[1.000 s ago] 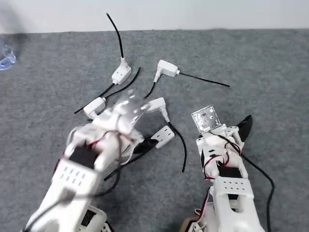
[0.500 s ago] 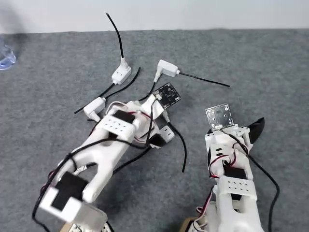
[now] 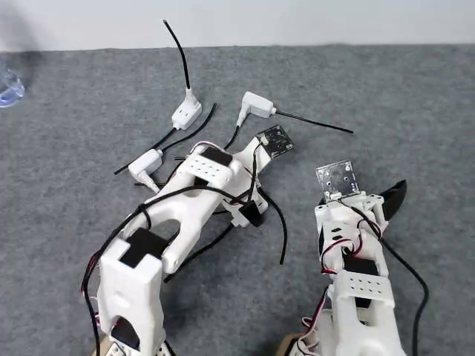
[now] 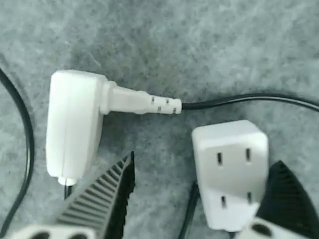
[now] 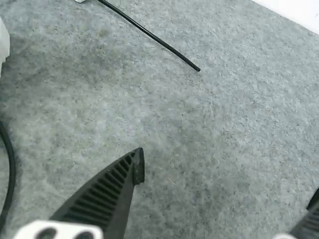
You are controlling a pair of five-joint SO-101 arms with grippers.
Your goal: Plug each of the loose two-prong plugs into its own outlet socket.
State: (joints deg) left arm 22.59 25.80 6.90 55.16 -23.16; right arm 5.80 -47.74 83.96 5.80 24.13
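Under my left gripper (image 4: 204,164), which is open, a white outlet socket (image 4: 229,174) lies face up on the grey carpet. It sits close to one black fingertip (image 4: 281,184). Beside it lies a white angled plug (image 4: 75,124) with a black cord, just beyond the other fingertip (image 4: 117,191). In the high view the left arm stretches over the middle of the carpet, its gripper (image 3: 249,213) mostly hidden beneath it. My right gripper (image 5: 227,174) hangs open over bare carpet, to the right of the left arm (image 3: 371,199).
Further white pieces lie behind the left arm: one with an upward cord (image 3: 185,113), an angled plug (image 3: 256,106) with a thin cord, and one at the left (image 3: 145,163). A black cord (image 3: 280,222) curls between the arms. A clear object (image 3: 9,85) sits far left.
The left arm has moved to the right over the plug and socket in the middle and lowered its gripper over them. The right arm shifted slightly to the right at first, then stayed still.
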